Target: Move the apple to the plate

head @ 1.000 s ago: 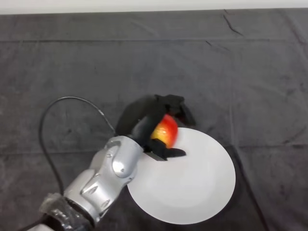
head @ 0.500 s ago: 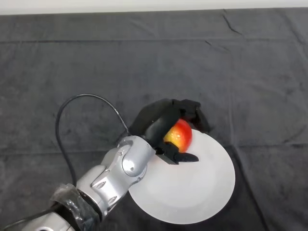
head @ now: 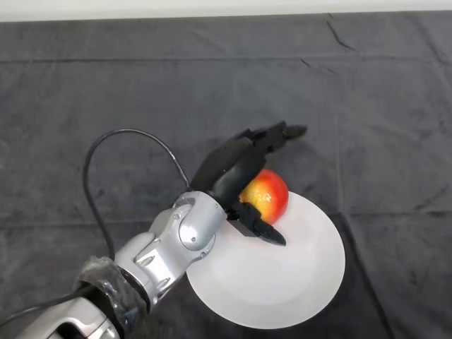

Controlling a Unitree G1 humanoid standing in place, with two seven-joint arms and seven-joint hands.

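Note:
A red and yellow apple [head: 267, 195] rests on the far left rim of the white plate [head: 296, 268]. My left hand [head: 229, 169] is right beside the apple on its left, with its fingers stretched out straight above and beyond it and the thumb [head: 260, 227] reaching out below it over the plate. The hand is open and no longer wraps the apple. The apple's left side is hidden behind the palm.
The table is covered by a dark grey cloth [head: 367, 106] with a few creases. A pale strip of wall runs along the far edge.
The hand carried the apple to the right onto the plate's rim. Its fingers then uncurled from the apple and now stretch out straight, letting it go.

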